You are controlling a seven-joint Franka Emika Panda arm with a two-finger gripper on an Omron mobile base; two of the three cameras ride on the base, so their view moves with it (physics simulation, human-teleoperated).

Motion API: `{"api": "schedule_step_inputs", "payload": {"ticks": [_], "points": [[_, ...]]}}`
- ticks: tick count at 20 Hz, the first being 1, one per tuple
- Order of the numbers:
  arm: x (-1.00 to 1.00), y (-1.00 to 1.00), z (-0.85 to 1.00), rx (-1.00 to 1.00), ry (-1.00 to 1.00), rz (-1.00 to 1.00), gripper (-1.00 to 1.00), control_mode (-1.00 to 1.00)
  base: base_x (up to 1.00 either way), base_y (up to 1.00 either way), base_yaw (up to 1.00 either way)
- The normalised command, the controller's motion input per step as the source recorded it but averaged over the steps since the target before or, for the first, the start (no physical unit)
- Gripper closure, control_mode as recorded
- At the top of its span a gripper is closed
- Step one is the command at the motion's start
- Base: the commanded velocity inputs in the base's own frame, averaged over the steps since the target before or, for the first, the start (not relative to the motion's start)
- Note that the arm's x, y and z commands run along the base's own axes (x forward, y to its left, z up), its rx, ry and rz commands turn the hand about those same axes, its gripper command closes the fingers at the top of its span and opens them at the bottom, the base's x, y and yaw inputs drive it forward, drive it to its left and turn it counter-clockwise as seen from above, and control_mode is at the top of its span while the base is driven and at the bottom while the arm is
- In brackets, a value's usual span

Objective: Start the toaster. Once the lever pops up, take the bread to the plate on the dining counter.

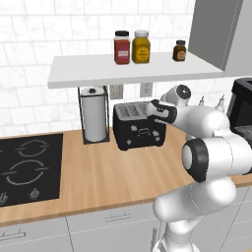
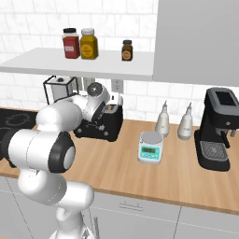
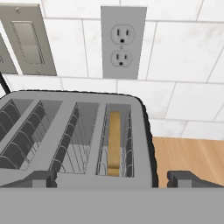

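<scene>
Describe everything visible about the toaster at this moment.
The toaster is a boxy black appliance with silver-rimmed top slots lined with wire racks and small controls on its front. It stands upright on the wooden wall counter, beside the paper towel holder, below the wall outlet. One brown bread slice stands on edge in one end slot. The open gripper hovers just above it.

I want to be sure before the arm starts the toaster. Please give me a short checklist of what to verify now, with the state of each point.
1. Bread sits upright in the rightmost slot of the toaster: ok.
2. Gripper is open, holding nothing: ok.
3. Gripper is at the toaster's top: ok.
4. Toaster stands upright on the wooden counter: ok.
5. Lever position, up or down: cannot tell.
6. Plate reachable for later: cannot tell.
</scene>
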Motion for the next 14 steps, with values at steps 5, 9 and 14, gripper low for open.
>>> {"api": "schedule_step_inputs", "payload": {"ticks": [5, 9, 14], "points": [[0.00, 0.00, 0.00, 0.00, 0.00, 0.00, -1.00, -1.00, 0.00, 0.00, 0.00], [0.00, 0.00, 0.00, 0.00, 0.00, 0.00, -1.00, -1.00, 0.00, 0.00, 0.00], [0.00, 0.00, 0.00, 0.00, 0.00, 0.00, -1.00, -1.00, 0.00, 0.00, 0.00]]}}
